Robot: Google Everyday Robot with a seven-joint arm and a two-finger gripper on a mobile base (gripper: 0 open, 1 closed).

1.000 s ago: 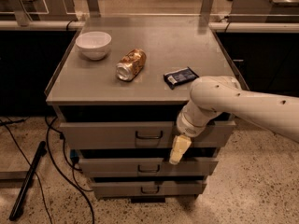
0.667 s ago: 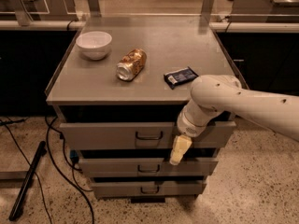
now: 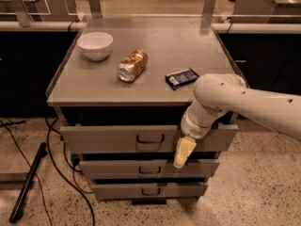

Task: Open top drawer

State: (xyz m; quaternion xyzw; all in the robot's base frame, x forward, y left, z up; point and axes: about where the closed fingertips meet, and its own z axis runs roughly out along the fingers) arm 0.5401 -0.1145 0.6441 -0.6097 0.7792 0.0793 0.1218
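The top drawer (image 3: 108, 138) is the widest grey front of three, just under the grey cabinet top, with a small dark loop handle (image 3: 150, 140) at its centre. It stands out a little from the cabinet, with a dark gap above it. My gripper (image 3: 182, 153) hangs from the white arm in front of the drawer fronts, right of the handle, its yellowish tip pointing down over the gap between the top and the middle drawer. It holds nothing that I can see.
On the cabinet top (image 3: 155, 51) stand a white bowl (image 3: 95, 45), a tipped can (image 3: 132, 65) and a dark blue packet (image 3: 182, 77). Two narrower drawers (image 3: 117, 169) sit below. Black cables and a dark stick (image 3: 27, 182) lie on the floor at left.
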